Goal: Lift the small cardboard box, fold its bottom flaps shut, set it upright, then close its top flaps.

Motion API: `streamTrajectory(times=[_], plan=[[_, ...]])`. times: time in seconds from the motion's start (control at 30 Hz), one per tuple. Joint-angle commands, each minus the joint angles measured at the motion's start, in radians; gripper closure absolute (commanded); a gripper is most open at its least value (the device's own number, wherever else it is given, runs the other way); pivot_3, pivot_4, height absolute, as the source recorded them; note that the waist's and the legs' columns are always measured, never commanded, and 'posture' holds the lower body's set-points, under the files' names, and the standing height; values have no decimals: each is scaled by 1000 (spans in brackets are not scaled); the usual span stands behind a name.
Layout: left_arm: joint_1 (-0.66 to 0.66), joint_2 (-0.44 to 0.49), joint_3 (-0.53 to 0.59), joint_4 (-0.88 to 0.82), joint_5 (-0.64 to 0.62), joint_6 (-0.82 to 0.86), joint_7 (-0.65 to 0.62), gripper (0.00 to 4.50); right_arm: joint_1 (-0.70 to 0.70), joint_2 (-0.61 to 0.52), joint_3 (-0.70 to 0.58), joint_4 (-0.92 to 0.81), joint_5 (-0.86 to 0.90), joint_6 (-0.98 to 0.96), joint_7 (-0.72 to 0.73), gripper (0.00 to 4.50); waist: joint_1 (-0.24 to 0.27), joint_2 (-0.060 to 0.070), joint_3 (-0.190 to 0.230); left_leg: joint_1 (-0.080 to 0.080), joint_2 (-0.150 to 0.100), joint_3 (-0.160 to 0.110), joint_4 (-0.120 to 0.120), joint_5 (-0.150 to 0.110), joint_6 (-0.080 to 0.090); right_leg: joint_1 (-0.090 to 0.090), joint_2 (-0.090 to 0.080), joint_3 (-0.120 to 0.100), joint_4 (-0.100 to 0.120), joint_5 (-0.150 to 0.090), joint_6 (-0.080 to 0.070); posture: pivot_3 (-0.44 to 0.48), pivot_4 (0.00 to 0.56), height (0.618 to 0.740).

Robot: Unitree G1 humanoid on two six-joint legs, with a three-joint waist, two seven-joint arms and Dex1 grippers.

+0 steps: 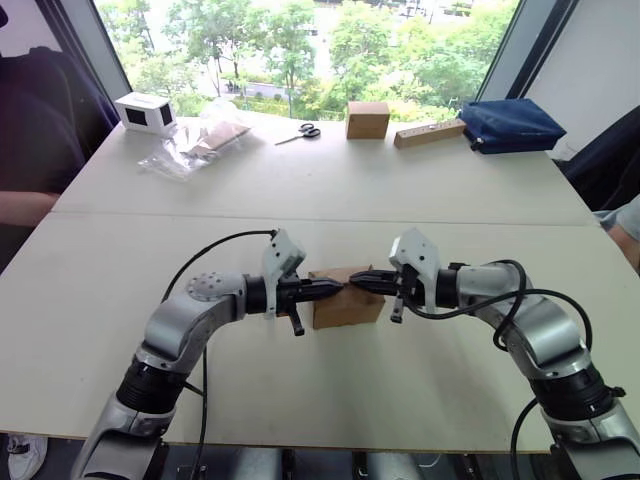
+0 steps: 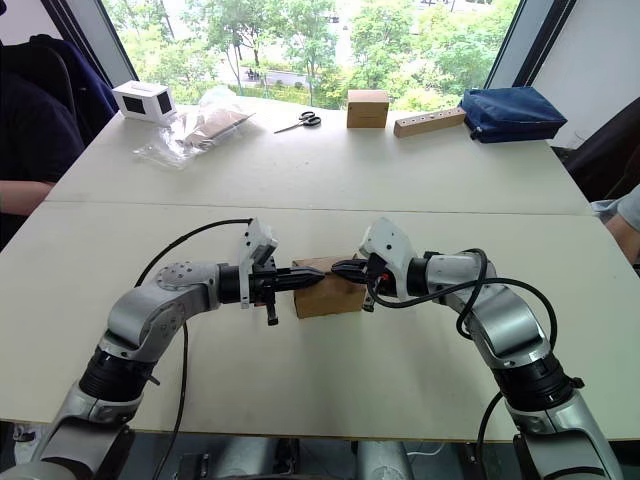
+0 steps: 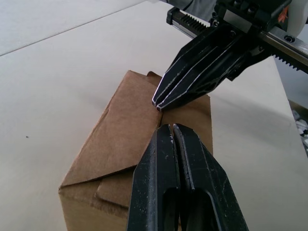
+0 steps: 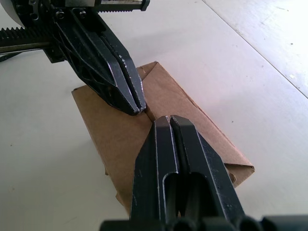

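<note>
You won't find any writing to read here. The small cardboard box [image 3: 120,139] is plain brown with no print or label, and the white box [image 1: 146,112], the other brown box [image 1: 367,119] and the blue bag [image 1: 510,124] at the far end carry nothing legible either.

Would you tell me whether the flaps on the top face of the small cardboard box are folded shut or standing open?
Folded shut: the top flaps lie flat across the small cardboard box, with both closed tools' tips over them.

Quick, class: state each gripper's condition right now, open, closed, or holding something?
Left gripper: closed, holding nothing, tips on top of the small cardboard box.
Right gripper: closed, holding nothing, tips on the same box top.
</note>
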Motion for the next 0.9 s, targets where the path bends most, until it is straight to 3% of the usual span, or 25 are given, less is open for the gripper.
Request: streamTrajectory(times=[0.03,0.47,0.6,0.7,0.8,0.9], plan=[[-10,-18,17,19,20,-48,28,4456,-5,-10,14,-7,-22,-27,2,4500,0,0,0,0,0,0,0,0,0,0,0,0,0,0,0,0,150,740],[21,32,-55,13,87,-103,-10,4456,10,-19,31,2,-43,-38,14,4500,0,0,0,0,0,0,-1,0,0,0,0,0,-1,0,0,0,150,740],[39,-29,58,-20,-23,-106,10,4456,1,11,-23,1,8,-34,4,4500,-1,0,0,0,0,0,-1,0,0,0,-1,0,-1,0,0,0,150,740],[93,-8,130,-77,-71,-135,-14,4456,-3,39,-93,-13,55,-63,-14,4500,-4,1,0,0,1,0,-2,0,-1,-1,-1,0,-2,0,0,0,150,740],[144,85,232,-159,-247,21,-63,4456,28,44,-168,-60,129,-42,-17,4500,-3,1,0,0,1,0,-6,1,-3,-2,-1,0,-3,1,-1,0,150,740],[223,210,340,-208,-329,82,-104,4456,76,36,-264,-129,234,27,-40,4500,-3,1,0,1,1,0,-11,2,-5,-3,-1,0,-4,1,-1,0,150,740]])
